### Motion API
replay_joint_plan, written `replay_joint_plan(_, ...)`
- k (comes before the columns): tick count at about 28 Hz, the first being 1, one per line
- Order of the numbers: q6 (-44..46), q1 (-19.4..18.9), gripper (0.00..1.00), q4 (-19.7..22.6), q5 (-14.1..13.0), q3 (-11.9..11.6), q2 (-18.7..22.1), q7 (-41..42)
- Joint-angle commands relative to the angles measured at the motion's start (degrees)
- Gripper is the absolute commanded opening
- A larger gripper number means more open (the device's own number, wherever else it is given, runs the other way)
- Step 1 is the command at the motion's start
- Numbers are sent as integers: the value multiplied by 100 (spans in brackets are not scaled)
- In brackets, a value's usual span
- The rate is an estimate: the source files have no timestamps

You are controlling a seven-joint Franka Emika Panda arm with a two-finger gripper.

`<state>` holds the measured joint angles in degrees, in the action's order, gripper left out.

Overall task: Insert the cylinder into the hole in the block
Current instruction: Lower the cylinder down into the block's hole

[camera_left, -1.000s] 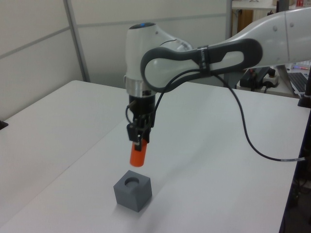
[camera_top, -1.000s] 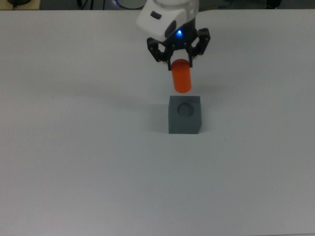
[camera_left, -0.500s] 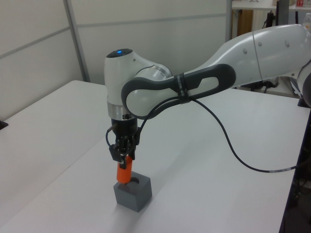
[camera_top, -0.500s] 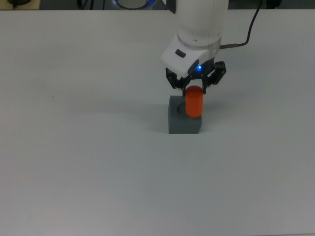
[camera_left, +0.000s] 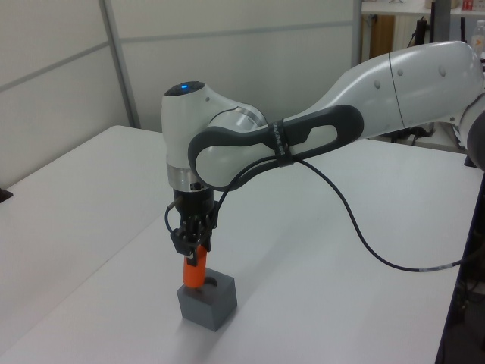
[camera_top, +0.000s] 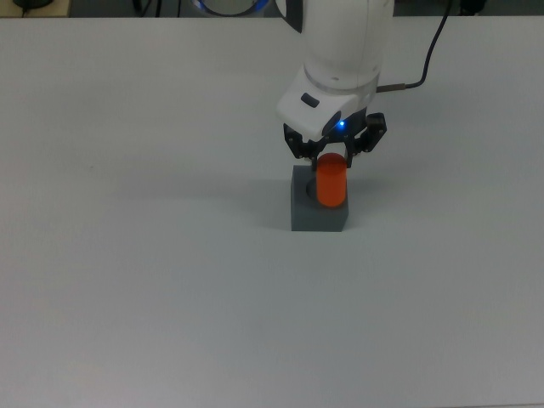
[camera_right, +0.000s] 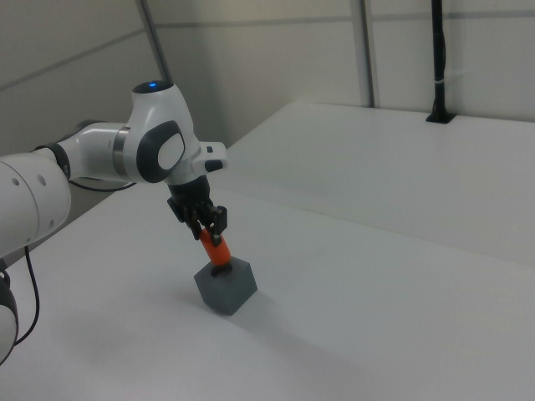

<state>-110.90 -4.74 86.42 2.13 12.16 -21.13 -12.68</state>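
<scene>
Over the block point(camera_top: 319, 212), fingers point(camera_top: 299, 147) clamped on upright cylinder point(camera_top: 331, 181), its base at the hole point(camera_left: 209, 283)

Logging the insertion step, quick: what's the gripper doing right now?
Gripper: jaws shut on the orange cylinder, holding it upright with its lower end at the grey block.

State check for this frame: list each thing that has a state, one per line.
cylinder: upright, held at its upper end, lower end at the block's top face.
block: sitting flat on the table, hole side up.
hole: partly covered by the cylinder; how deep the cylinder sits cannot be told.
gripper: shut on the cylinder, pointing down above the block.
</scene>
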Motion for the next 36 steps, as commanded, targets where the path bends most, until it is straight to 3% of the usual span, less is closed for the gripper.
replay_joint_plan(1, -28, -44, 0, 59, 130, -55, -31, -120)
replay_joint_plan(34, 587, -18, 0, 340, 174, -64, 30, 152)
replay_joint_plan(36, 570, -18, 7, 340, 174, -64, 22, 152)
